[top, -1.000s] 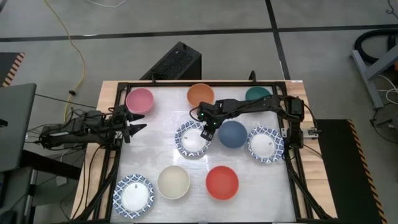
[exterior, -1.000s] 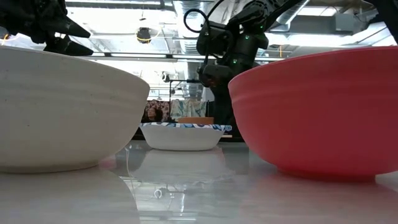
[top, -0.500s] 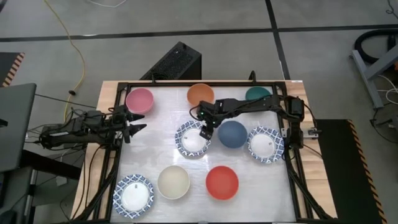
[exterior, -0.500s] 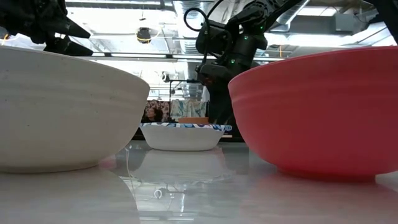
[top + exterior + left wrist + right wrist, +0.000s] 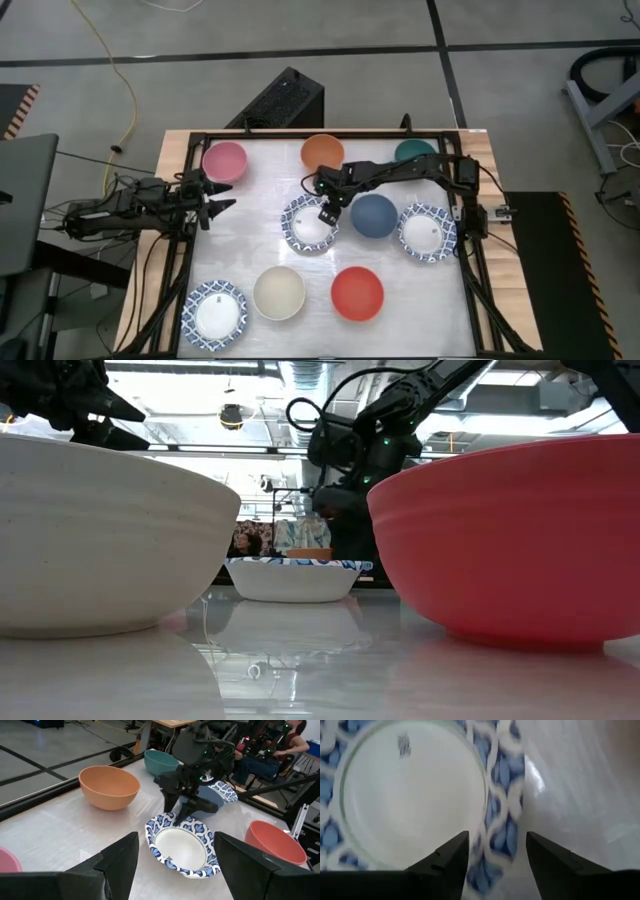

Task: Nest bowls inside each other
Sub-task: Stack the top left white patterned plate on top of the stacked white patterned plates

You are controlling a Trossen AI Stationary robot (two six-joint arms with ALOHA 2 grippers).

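Bright light from above, with some blur.
The counter point(image 5: 260, 245) shines with glare. The red bowl point(image 5: 510, 540) close to the low camera looks soft, and the right wrist picture is blurry.

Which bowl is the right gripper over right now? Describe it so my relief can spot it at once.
Start at the table's middle, where the right gripper hangs open. Directly below it sits a white bowl with a blue-patterned rim, touching nothing, with the plain blue bowl beside it. Of the three patterned bowls, it is the only central one.

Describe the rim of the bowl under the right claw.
Blue leaf-like pattern on white bowl; clearest in the left wrist view.
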